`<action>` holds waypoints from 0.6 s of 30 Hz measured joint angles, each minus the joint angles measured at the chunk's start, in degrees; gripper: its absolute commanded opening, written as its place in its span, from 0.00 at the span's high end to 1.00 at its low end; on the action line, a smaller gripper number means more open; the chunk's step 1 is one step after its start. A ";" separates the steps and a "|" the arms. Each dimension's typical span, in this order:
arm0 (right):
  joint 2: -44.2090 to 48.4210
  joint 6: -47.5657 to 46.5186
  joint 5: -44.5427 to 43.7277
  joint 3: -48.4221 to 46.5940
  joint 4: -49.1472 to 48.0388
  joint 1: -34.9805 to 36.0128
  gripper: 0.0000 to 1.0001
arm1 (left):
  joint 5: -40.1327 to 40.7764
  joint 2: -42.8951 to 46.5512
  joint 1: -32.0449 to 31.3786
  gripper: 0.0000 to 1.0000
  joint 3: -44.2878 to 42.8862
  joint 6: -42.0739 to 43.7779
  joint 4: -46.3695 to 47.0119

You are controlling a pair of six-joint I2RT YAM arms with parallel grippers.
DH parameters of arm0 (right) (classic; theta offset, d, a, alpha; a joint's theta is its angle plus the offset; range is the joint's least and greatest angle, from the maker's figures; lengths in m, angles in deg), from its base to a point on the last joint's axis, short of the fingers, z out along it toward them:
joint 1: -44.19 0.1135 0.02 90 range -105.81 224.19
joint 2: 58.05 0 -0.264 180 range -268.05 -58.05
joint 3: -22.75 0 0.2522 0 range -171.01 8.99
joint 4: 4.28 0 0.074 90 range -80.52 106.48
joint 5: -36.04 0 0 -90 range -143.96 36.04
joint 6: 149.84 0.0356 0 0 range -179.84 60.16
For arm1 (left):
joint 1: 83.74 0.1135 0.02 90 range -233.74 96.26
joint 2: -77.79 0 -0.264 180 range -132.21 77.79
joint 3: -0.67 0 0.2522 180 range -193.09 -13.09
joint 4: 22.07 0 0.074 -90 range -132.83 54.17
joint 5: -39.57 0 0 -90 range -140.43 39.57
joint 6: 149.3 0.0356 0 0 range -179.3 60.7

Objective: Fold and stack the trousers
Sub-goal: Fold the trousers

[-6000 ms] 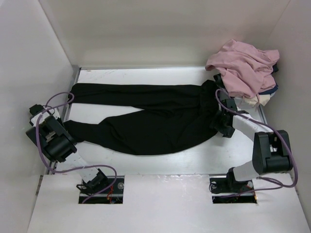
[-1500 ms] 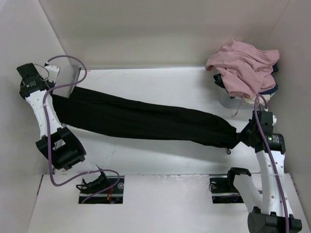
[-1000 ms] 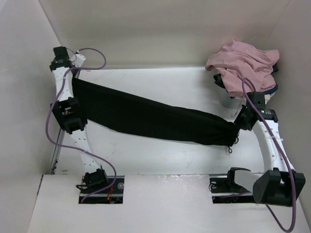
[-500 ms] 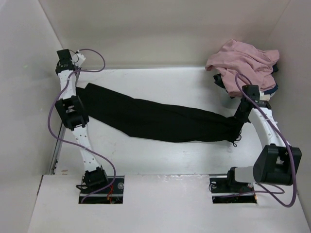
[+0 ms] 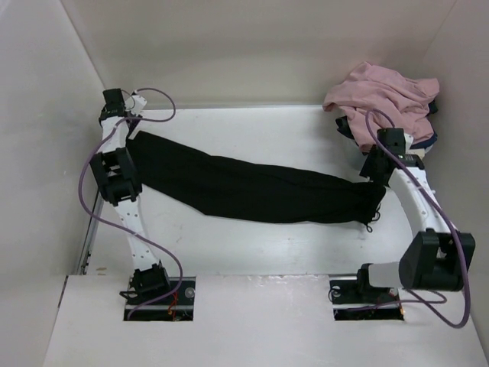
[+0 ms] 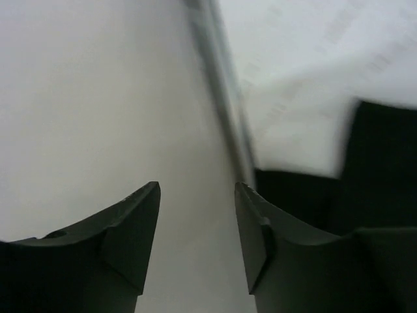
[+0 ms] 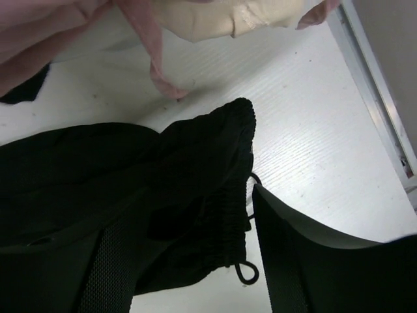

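Nearest first: bare table (image 5: 252, 252) in front of the arm bases, nothing on it that matters; the trousers (image 5: 252, 187) lie mid-table as one long narrow strip, legs doubled on each other, flat on the surface; long axis runs diagonally, waist end near-right, hem end far-left, and that axis is what the next fold turns on (my read: one end gets carried along it onto the other, halving the length); right gripper (image 7: 195, 222) sits right at the waist end, jaws wide apart, elastic waistband lying loosely on the table below the open fingers, not pinched as far as the wrist view shows; drawstring (image 7: 244, 270) lies on the table well below the right finger, out of reach if the jaws close here; right arm is plainly the nearer one to the waist; further back, the left gripper (image 6: 195, 195) is at the far-left corner, jaws parted, holding nothing, pointed at the wall (image 6: 85, 98) and the side rail (image 6: 225, 117); hems lie just to its right, past the rail, so it is beside the cloth and not over it, needs to shift right before any regrasp; far-right corner: pink garment (image 5: 382, 99) heaped on cream cloth (image 7: 241, 16), close to the waist end but not touching it.
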 measured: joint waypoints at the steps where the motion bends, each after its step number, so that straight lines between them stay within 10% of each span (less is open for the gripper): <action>1: 1.40 -0.15 0.02 0.00 0.04 0.07 0.29 | -1.29 1.07 0.17 0.46 2.40 -0.85 -0.85; 5: 11.45 -0.48 0.02 0.00 0.55 0.42 0.25 | -8.00 6.62 1.90 0.40 9.68 -5.88 -6.84; 7: 17.55 0.04 -0.02 -0.11 1.53 0.42 0.25 | -10.84 9.20 3.06 0.00 10.71 -8.94 -9.35; 14: 27.82 17.07 5.49 6.19 11.23 8.24 0.23 | -15.93 13.40 6.82 0.00 10.62 -18.71 -11.63; 16: 28.30 25.16 8.35 12.28 12.33 13.86 0.00 | -15.98 11.58 7.45 0.00 9.18 -20.61 -11.82; 18: 27.43 32.26 10.14 17.53 12.90 18.16 0.00 | -15.96 8.98 7.69 0.00 7.67 -21.62 -11.85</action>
